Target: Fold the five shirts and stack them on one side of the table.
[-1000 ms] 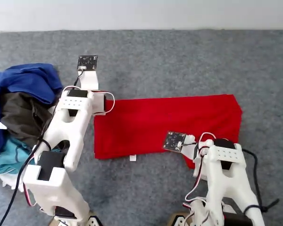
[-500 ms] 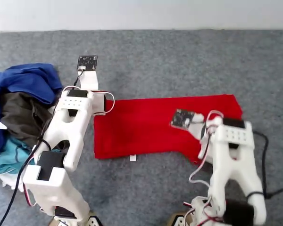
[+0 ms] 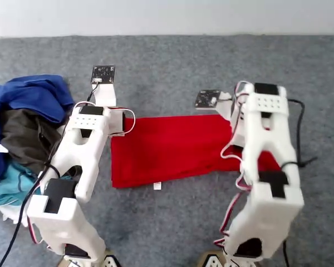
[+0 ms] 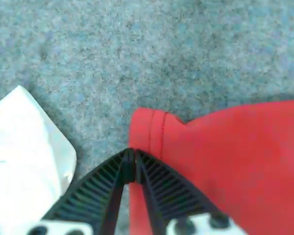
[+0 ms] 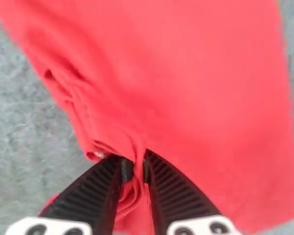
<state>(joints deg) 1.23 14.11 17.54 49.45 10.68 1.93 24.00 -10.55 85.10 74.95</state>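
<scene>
Pincers both clenched: right pincer (image 5: 134, 169) grips a bunched fold of the red fabric shirt (image 3: 167, 150); left pincer (image 4: 131, 164) sits closed, shirt's hemmed corner right at its tips.

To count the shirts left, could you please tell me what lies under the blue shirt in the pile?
A dark shirt, a teal one and a white edge show beneath the blue shirt; anything deeper is covered.
</scene>
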